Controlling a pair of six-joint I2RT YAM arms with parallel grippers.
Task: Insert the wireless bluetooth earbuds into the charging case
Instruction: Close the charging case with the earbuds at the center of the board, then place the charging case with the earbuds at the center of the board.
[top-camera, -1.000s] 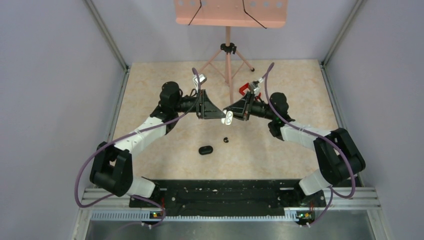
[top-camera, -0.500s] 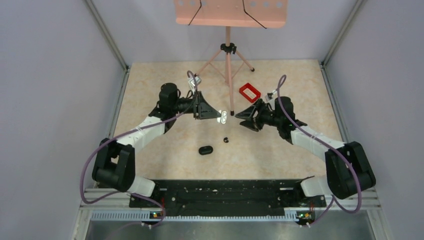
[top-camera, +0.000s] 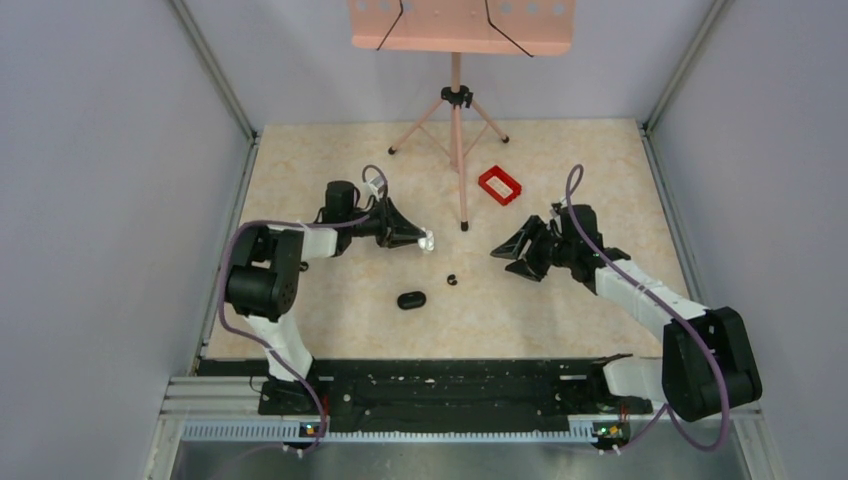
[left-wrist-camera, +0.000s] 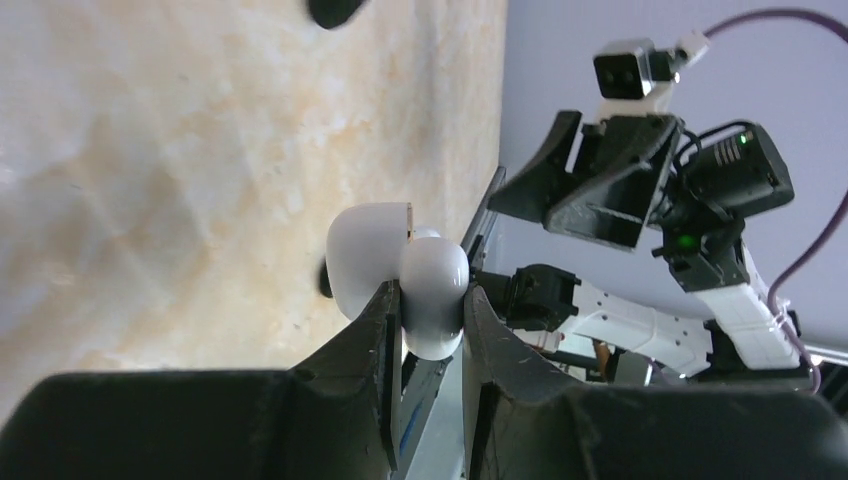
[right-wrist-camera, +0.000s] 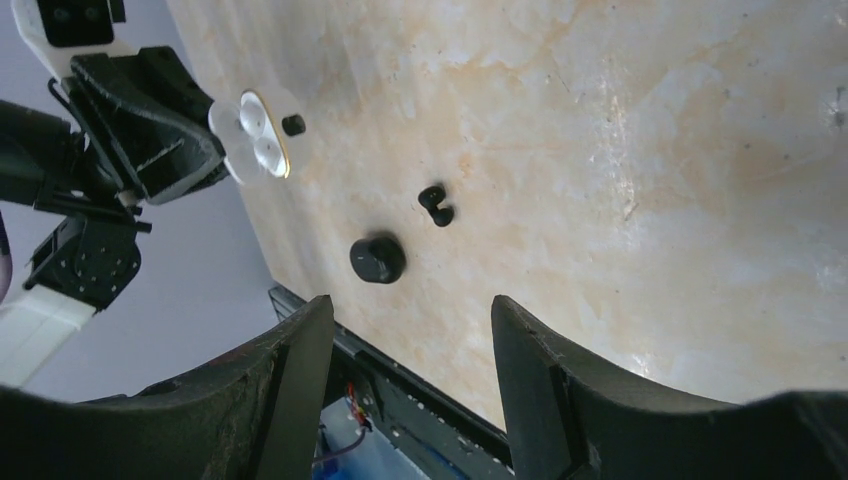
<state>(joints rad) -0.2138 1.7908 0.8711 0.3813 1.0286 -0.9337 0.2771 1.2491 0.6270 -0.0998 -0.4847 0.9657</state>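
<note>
A glossy black oval lies on the table between the arms. One tiny black earbud (top-camera: 452, 280) lies loose just right of it, seen again as the earbud (right-wrist-camera: 435, 205). My left gripper (top-camera: 420, 238) is shut on the charging case, a white rounded object (top-camera: 429, 241), above and behind the black oval. Close up, the left gripper (left-wrist-camera: 430, 295) pinches the white object (left-wrist-camera: 365, 250), whose open face shows two round hollows. My right gripper (top-camera: 505, 250) stands open and empty to the right of the earbud, jaws of the right gripper (right-wrist-camera: 410, 302) wide apart.
A red rectangular frame (top-camera: 500, 185) lies at the back right of centre. A pink music stand's tripod (top-camera: 457, 130) stands at the back, one foot reaching down between the two grippers. Grey walls close the table on both sides.
Both grippers met at the white object a second ago. The right gripper has opened, let go and drawn back right. The left arm has carried the white object left and lower.
</note>
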